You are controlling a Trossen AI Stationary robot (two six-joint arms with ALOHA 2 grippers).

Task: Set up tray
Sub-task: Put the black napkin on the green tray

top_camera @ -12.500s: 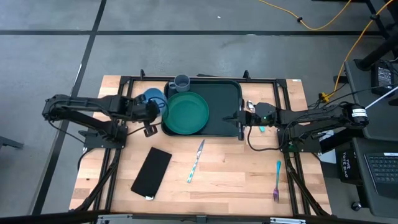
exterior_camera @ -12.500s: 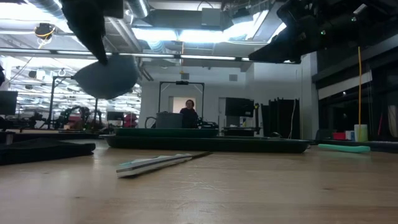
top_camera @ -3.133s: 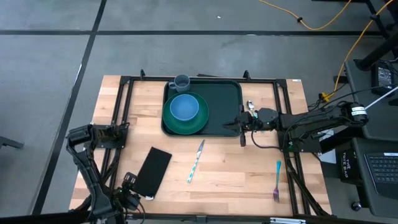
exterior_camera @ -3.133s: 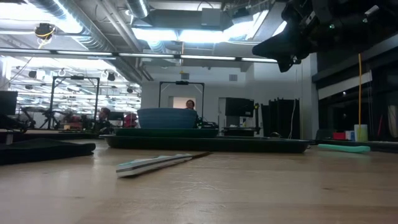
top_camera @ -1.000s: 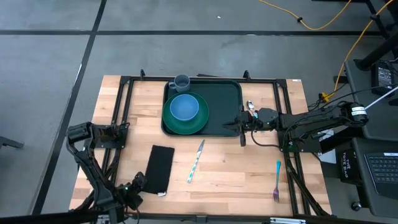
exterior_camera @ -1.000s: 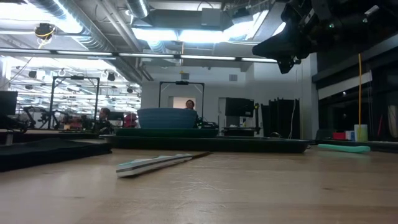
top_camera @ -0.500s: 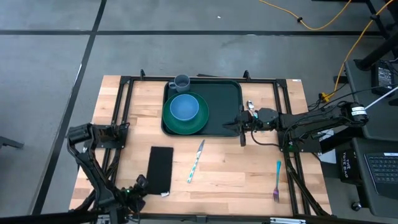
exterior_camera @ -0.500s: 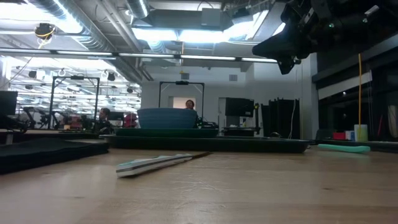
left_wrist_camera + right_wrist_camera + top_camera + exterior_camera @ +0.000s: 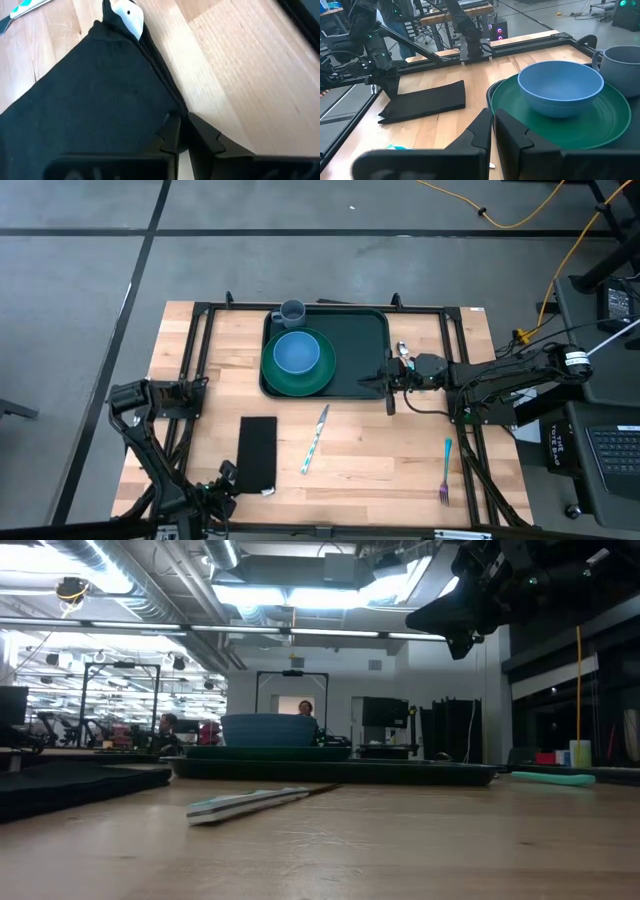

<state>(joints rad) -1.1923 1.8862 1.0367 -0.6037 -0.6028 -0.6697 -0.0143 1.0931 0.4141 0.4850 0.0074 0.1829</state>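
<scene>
While both arms reach in from opposite sides, the wooden surface [image 9: 360, 470] carries everything between them. Largest of the things on it is the dark green tray [image 9: 355, 345], lying at the far middle of the surface with its long sides running across. On the tray's left part sits a round green plate [image 9: 298, 375], its left edge overlapping the tray's rim, and a blue bowl [image 9: 296, 352] stands in the middle of the plate. A grey mug [image 9: 292, 311] stands at the tray's far left corner, just behind the plate.

Nearer the front left lies a flat black cloth [image 9: 257, 451], well apart from the tray. The left hand [image 9: 226, 478] is at the cloth's near left corner by the front edge of the surface; in the left wrist view its fingers [image 9: 171, 135] are pressed together, pinching the cloth's edge.

The right hand [image 9: 390, 377] hovers over the tray's right rim, fingers [image 9: 482, 127] together and holding nothing.

A knife [image 9: 314, 440] with a pale handle lies slanted in front of the tray, a fork [image 9: 445, 472] lies near the front right, and a spoon [image 9: 402, 350] shows just right of the tray beside the right arm.
</scene>
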